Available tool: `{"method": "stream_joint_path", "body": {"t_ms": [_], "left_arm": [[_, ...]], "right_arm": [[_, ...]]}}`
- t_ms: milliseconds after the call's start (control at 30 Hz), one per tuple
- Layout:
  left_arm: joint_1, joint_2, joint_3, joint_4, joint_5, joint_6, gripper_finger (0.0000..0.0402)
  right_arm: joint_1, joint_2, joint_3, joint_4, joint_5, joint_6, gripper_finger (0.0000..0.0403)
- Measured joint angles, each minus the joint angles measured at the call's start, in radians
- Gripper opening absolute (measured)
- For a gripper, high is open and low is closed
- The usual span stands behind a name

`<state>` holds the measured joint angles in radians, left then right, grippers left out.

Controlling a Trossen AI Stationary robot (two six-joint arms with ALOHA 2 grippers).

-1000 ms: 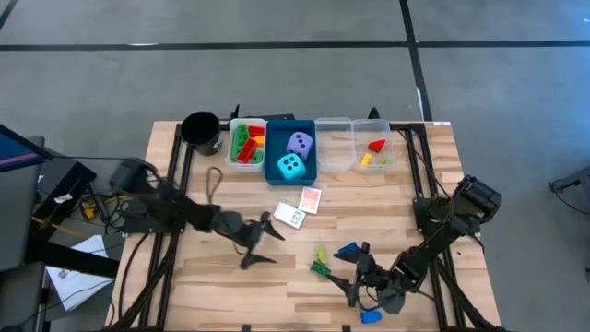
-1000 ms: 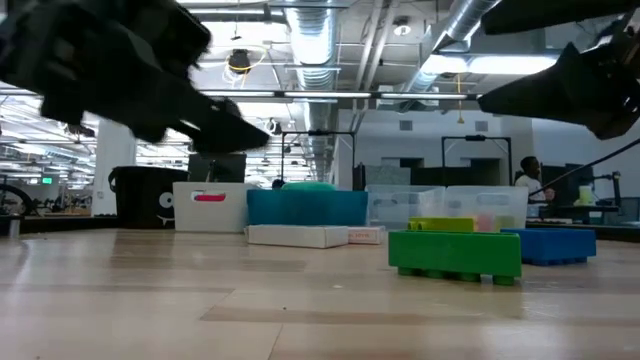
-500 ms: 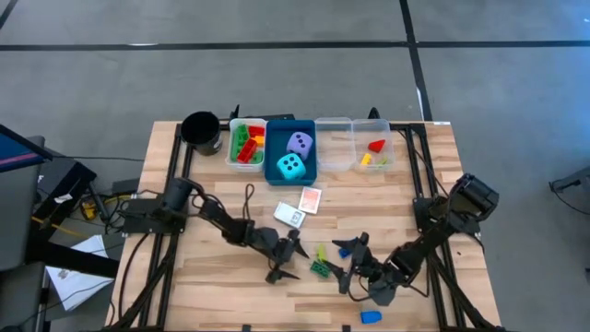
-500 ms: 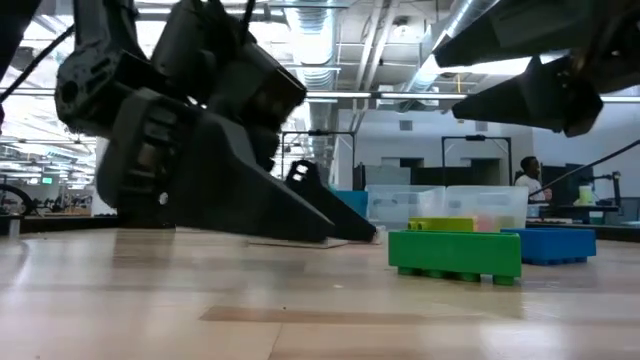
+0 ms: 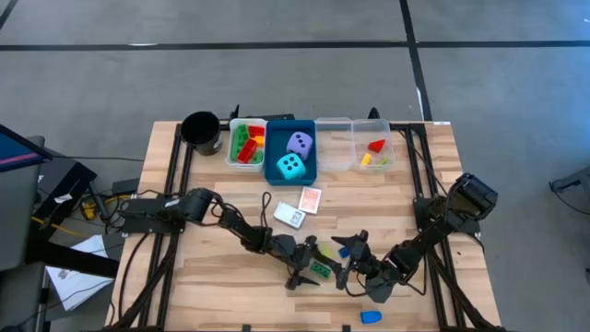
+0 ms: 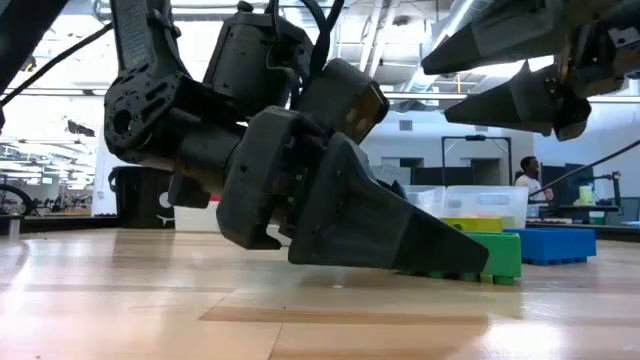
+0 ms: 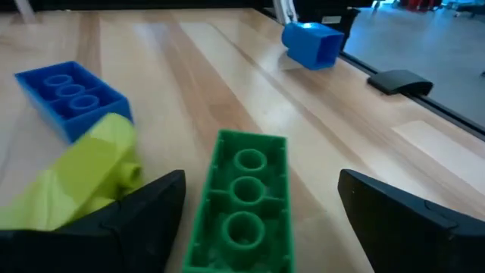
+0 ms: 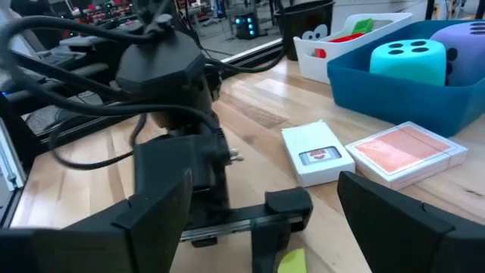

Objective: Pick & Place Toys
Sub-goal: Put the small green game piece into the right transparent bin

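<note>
Biggest risk right now: both arms are crowding the same patch of table around the green brick. The left gripper is sitting low over that brick with its jaws wide and straddling it, nothing clamped yet as far as I can see. The right gripper is hovering just beside the brick on its other side, jaws also spread wide, holding nothing. If either arm pushes in, I'm guessing fingers could clip each other.

Second risk: the yellow brick is lying just beside the green brick, close against one left finger. Closing now might pinch it too, or shove it aside.

Third: the brick is sitting slightly skewed between the left fingers in the left wrist view, so a closing squeeze could twist it out instead of gripping it.

Working outward from the green brick:
- a loose blue brick is lying nearer the table's front edge, past the right gripper
- another blue brick is lying just beyond the green one
- two card packs are lying farther back, side by side
- blue tray behind them is holding the cyan die and lavender die
- white tray beside it is holding red and green bricks.
</note>
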<state>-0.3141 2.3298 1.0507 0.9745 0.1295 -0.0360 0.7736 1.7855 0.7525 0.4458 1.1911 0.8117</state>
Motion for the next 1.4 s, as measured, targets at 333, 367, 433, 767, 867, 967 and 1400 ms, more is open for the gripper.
{"method": "stream_joint_path", "body": {"t_ms": [333,367,433,767,867,967,1400], "left_arm": [[-0.032,0.008,0.004,-0.021,0.002,0.066,0.0248],[-0.032,0.008,0.004,-0.023,-0.003,0.067,0.0233],[-0.032,0.008,0.004,-0.025,-0.021,0.066,0.0199],[-0.031,-0.023,0.002,-0.104,-0.049,0.079,0.0133],[-0.031,-0.096,-0.002,-0.247,-0.068,0.139,0.0133],[-0.032,-0.188,-0.02,-0.408,-0.147,0.221,0.0133],[0.098,-0.719,-0.488,-0.469,-0.615,0.185,0.0133]], "right_arm": [[-0.009,0.002,0.0,0.004,-0.016,0.011,0.0324],[-0.009,0.002,0.0,0.004,-0.016,0.011,0.0324],[-0.009,0.002,0.0,0.004,-0.016,0.011,0.0324],[-0.009,0.002,0.0,0.004,-0.016,-0.008,0.0324],[-0.007,0.002,0.0,0.005,-0.016,-0.015,0.0324],[-0.002,0.002,0.0,0.005,-0.015,-0.019,0.0324],[-0.011,0.003,0.0,0.019,-0.015,-0.01,0.0324]]}}
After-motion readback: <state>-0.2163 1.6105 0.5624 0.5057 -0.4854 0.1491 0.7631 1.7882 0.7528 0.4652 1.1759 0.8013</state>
